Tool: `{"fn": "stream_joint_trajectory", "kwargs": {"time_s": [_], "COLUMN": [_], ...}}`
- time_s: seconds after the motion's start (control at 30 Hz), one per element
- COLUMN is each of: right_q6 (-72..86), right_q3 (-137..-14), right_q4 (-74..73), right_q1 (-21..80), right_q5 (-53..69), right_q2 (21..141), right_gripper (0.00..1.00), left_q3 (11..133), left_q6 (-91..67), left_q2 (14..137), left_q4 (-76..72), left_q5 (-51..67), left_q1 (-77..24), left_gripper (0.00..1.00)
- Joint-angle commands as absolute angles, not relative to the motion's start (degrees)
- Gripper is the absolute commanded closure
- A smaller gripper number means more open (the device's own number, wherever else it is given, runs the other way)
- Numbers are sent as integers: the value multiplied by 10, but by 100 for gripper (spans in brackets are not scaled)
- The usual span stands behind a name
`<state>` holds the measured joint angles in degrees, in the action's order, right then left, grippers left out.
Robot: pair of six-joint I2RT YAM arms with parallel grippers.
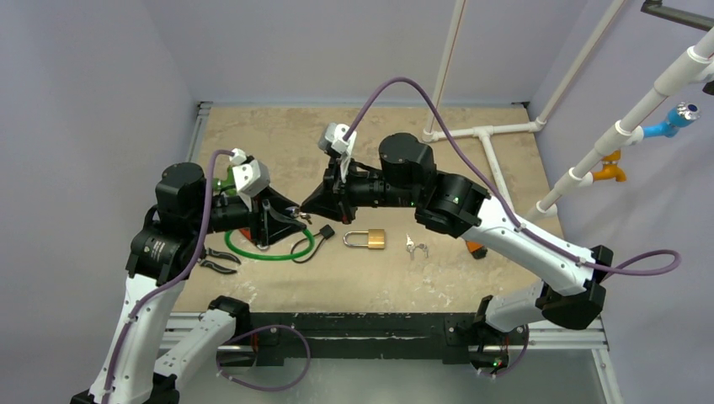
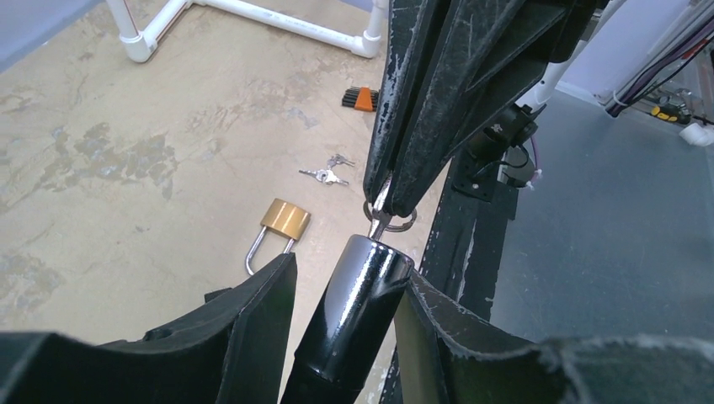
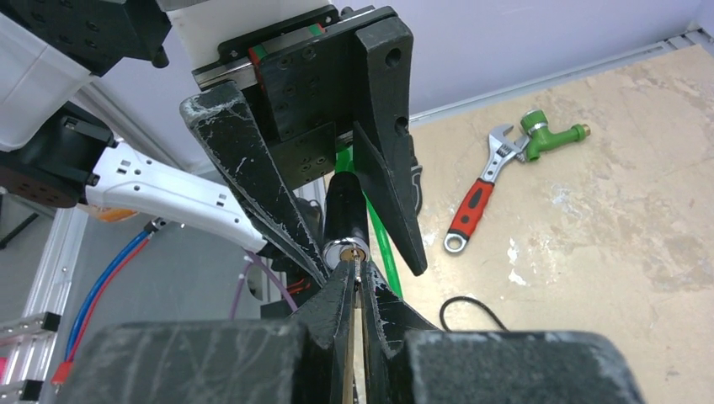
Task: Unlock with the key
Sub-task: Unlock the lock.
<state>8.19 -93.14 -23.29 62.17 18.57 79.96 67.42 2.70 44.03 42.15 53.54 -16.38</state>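
My left gripper (image 2: 349, 268) is shut on the black cable lock's barrel (image 2: 362, 295), which has a chrome end, and holds it above the table. From the right, my right gripper (image 3: 357, 282) is shut on a small silver key (image 2: 380, 217). The key's tip is in the brass keyhole on the barrel's end face (image 3: 346, 251). A key ring (image 2: 404, 224) hangs at the key's head. In the top view the two grippers meet tip to tip, left (image 1: 295, 218) and right (image 1: 309, 210). The lock's green cable (image 1: 269, 252) hangs in a loop above the table.
A brass padlock (image 1: 370, 239) lies right of the green loop, with loose keys (image 1: 415, 247) beyond it. Black pliers (image 1: 221, 261) lie at the left. A red-handled wrench (image 3: 473, 206) and a green fitting (image 3: 547, 135) lie behind the left arm. White pipes (image 1: 484, 135) stand back right.
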Motion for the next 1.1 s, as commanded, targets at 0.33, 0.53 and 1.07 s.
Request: {"fn": "stream_joint_trajectory", "kwargs": {"time_s": [0.33, 0.53, 1.07], "right_q6": [239, 297, 476], "right_q3": [-878, -873, -849], "right_q4": [-168, -148, -79], "right_q1": [583, 561, 484], "right_q5": [247, 269, 370], "right_q2": [829, 827, 846], "right_gripper": [100, 100, 100], "left_q3": [765, 768, 748], "left_q6": [289, 327, 525], "left_q2": [449, 450, 434], "left_q4": [492, 503, 528], "left_q5": [539, 536, 435], "left_q1": [-171, -180, -191], "left_gripper": [100, 100, 100]}}
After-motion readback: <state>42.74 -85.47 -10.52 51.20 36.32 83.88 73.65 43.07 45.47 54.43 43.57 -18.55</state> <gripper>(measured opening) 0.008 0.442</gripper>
